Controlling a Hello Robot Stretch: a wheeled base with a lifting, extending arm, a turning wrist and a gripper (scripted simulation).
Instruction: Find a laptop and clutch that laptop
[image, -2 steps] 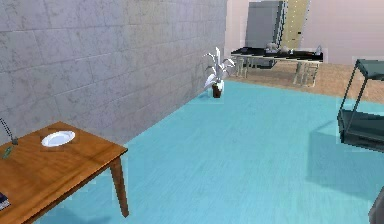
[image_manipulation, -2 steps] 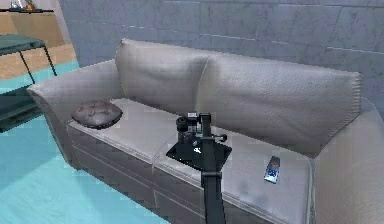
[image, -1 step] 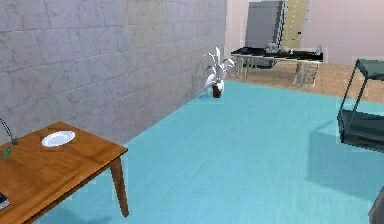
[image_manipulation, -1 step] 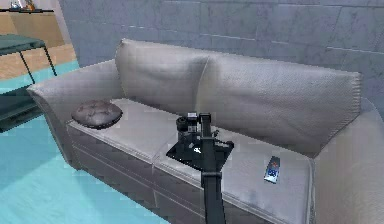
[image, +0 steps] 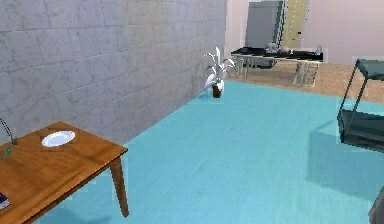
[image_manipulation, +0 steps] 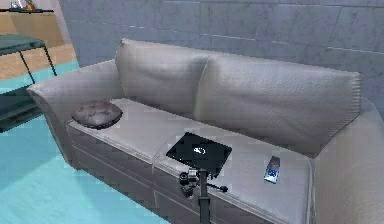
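A flat black laptop (image_manipulation: 199, 150), lid down, lies on the seat of a grey sofa (image_manipulation: 250, 95) in the arm side view, a little right of the seat's middle. The dark arm rises from the bottom edge just below it. The gripper (image_manipulation: 190, 181) sits at the laptop's near edge, by the sofa's front. I cannot tell whether it holds anything, nor whether it touches the laptop.
A small grey-blue handset (image_manipulation: 272, 168) lies right of the laptop and a dark round cushion (image_manipulation: 96, 114) left. In the forward view, a wooden table (image: 70, 165) with a white plate (image: 58, 139), a potted plant (image: 217, 74), a black-topped counter (image: 275, 55), a treadmill-like frame (image: 363, 105) and open teal floor (image: 240, 150).
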